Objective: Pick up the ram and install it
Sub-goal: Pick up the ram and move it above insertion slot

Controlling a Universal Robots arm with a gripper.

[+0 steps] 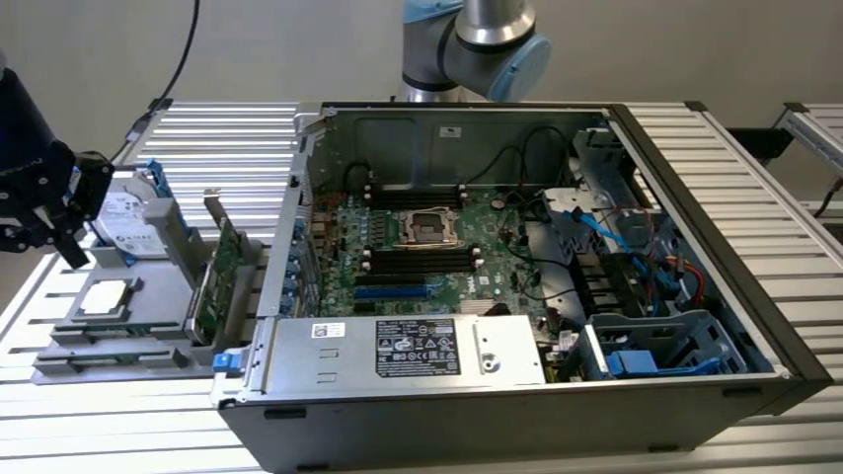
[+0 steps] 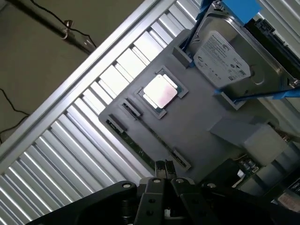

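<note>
The ram [image 2: 137,146] is a thin green stick standing on edge in a clipped slot along one side of the grey holder tray [image 2: 201,123]. In the exterior view the ram [image 1: 111,350] lies along the tray's near side, at the exterior view's left of the open computer case [image 1: 685,247]. My gripper [image 2: 164,169] hovers above the ram's slot, near one of its end clips, shut with nothing between its fingers. In the exterior view my gripper [image 1: 66,252] hangs over the tray's left side. The motherboard's black memory slots [image 1: 419,260] lie inside the case.
The tray also carries a processor chip [image 2: 160,92], a hard drive [image 2: 224,55] in a blue-edged bracket and an upright green expansion card [image 1: 219,278]. The case's power supply [image 1: 409,351] and drive cage [image 1: 658,346] line its near side. A slatted aluminium table [image 1: 211,148] lies under everything.
</note>
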